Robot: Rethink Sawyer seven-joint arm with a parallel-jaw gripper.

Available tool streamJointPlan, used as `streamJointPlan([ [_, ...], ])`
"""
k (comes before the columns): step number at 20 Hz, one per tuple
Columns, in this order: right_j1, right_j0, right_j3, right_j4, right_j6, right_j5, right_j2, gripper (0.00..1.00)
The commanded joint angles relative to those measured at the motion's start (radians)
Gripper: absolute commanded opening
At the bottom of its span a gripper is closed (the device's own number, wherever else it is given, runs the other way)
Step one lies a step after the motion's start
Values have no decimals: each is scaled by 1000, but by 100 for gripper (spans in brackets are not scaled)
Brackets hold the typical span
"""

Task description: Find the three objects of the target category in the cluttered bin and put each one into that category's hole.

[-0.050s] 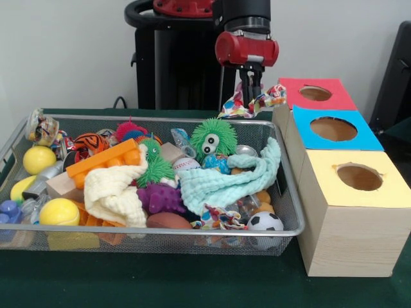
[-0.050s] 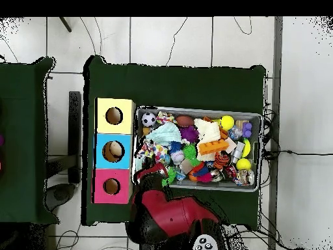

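Green table (image 1: 160,289), patterned cloth (image 1: 257,102) hanging from end effector (image 1: 250,86)

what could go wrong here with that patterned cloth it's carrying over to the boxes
The cloth hangs loosely from the hand, between the bin and the red hole. It spreads wider than the hole, so it may drape over the rim instead of dropping in. One corner trails out sideways and could drag across the red box top. If the grip is shallow, it may slip back into the bin.
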Motion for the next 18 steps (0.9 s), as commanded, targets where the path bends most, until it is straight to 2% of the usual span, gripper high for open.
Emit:
streamJointPlan([
  [1,32,-1,44,95,281,-33,81,0],
  [6,73,-1,58,151,310,-85,92,0],
  [9,97,6,80,172,337,-180,97,0],
  [12,106,46,83,230,347,-207,84,0],
  [15,103,104,78,306,352,-193,62,0],
  [18,84,135,92,347,374,-214,58,0],
])
